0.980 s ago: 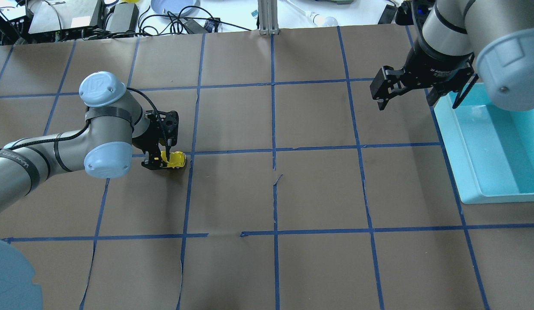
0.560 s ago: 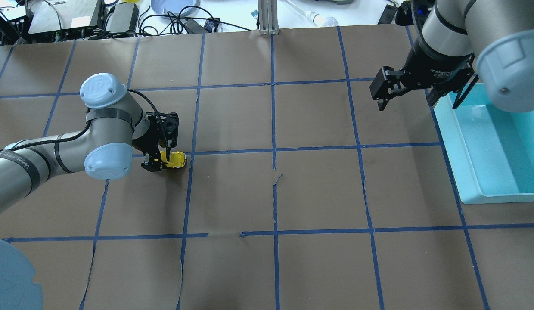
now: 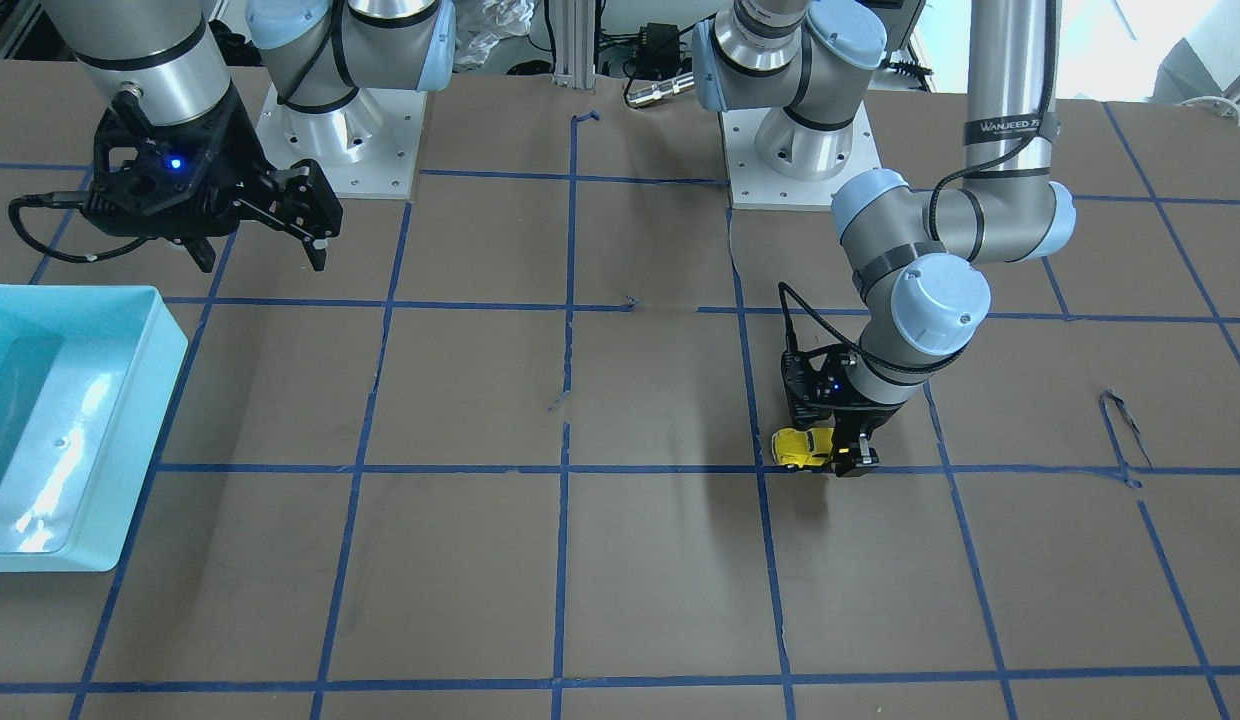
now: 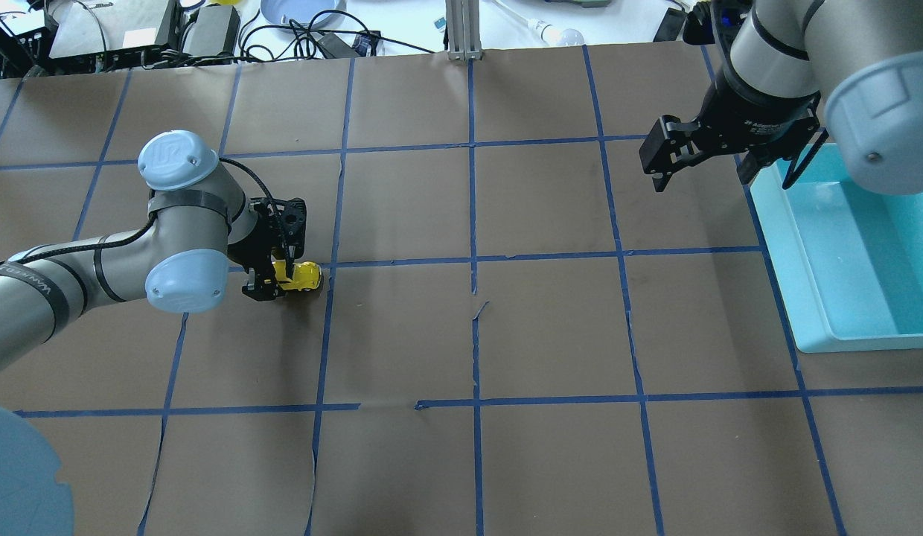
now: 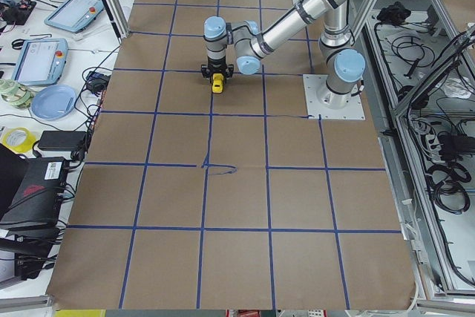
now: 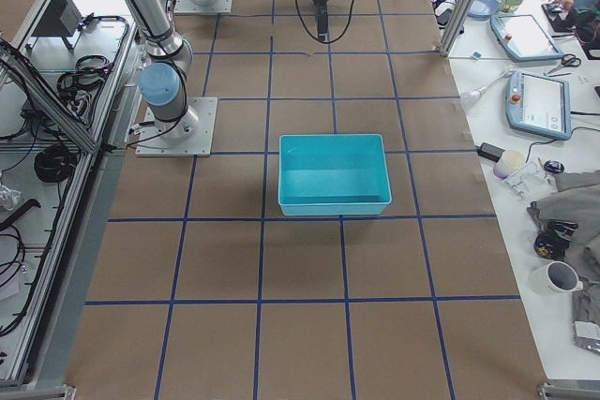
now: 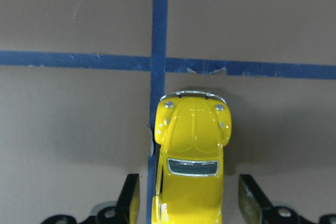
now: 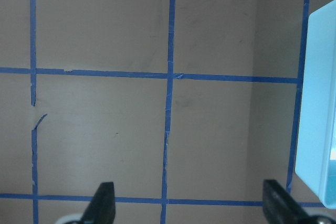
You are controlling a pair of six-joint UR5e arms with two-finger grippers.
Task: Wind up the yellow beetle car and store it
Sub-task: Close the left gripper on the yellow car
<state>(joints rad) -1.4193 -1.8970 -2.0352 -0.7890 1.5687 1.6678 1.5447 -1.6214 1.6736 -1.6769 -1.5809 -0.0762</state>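
The left gripper (image 7: 189, 182) stands low over the table (image 4: 551, 327) with its fingers (image 7: 132, 198) parted and one on each side of the rear of the yellow car (image 7: 193, 135). The left wrist view shows a slim gap between each finger and the body, so we read the fingers as released, not clamped. The overhead view cannot settle this, since there the wrist covers part of the gripper. The car rests on its wheels at a crossing of blue tape lines, one flank over a line and its nose just short of the cross line. The right gripper (image 8: 189, 190) hangs spread wide with nothing between its fingers, near the turquoise bin (image 6: 335, 208). Only the right side view shows the bin's whole floor, glossy and reflective.
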